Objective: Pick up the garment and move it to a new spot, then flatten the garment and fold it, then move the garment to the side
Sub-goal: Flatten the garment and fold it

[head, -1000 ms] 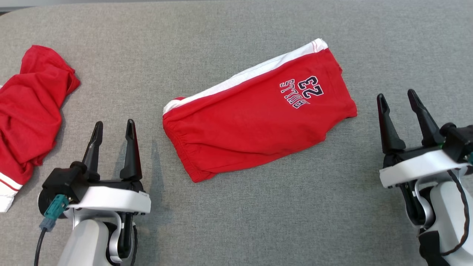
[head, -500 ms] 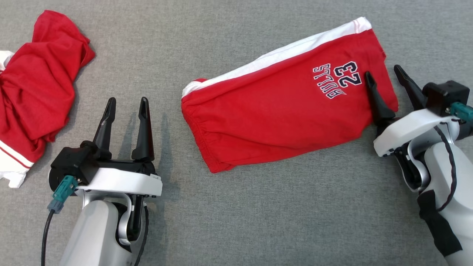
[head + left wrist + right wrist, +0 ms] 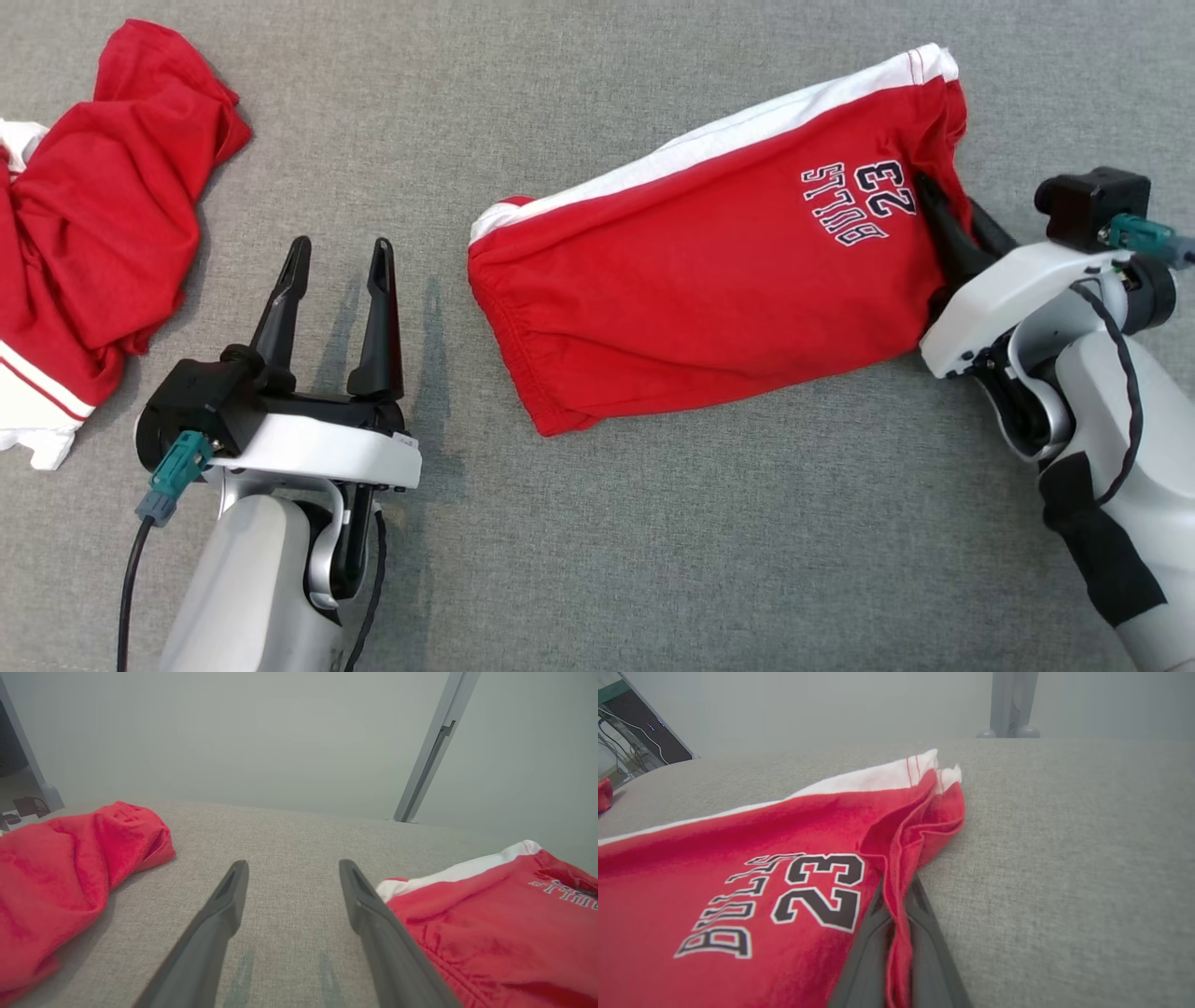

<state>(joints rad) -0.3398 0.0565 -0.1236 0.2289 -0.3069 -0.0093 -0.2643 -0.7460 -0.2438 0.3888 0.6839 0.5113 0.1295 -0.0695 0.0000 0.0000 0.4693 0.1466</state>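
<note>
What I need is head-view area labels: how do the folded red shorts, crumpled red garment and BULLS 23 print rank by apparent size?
1. folded red shorts
2. crumpled red garment, partly cut off at the frame edge
3. BULLS 23 print

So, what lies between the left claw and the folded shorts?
Only bare grey table: the head view shows an open strip of it between the left claw and the shorts.

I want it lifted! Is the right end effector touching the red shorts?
Touching. Right wrist view: right end effector pinches the red shorts by the hem.
</note>
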